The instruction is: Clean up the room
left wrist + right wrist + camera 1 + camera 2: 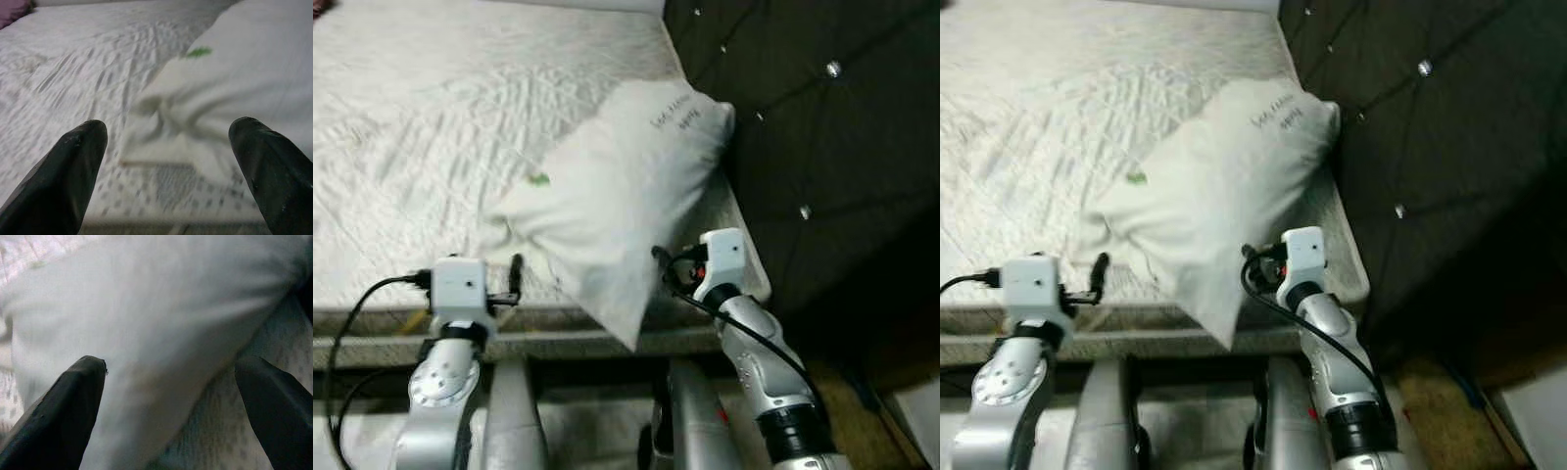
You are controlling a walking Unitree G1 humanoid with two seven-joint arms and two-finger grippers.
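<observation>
The pillow [617, 191] lies slantwise on the bed [431, 127], its far corner up against the dark tufted headboard [813, 127] and its near corner hanging a little over the mattress edge. I judge it light, soft and floppy: it will sag and fold wherever I lift it, so one pinch at a corner would leave it dangling. Better to take it with both arms, one at each side of the near end, biting into a thick fold of fabric rather than the loose skin of the case.

My right end effector [168, 396] has its fingers spread wide, the pillow's lower edge running between them, one finger against the fabric. My left end effector [166, 161] is also spread, pointing at the crumpled near corner but just short of it.

The case is plain off-white cloth, creased, with a small green mark [539, 179] and some handwriting [674, 111] near the far end. The mattress cover is quilted, pale and matte, not slippery. The headboard is buttoned with shiny studs.
</observation>
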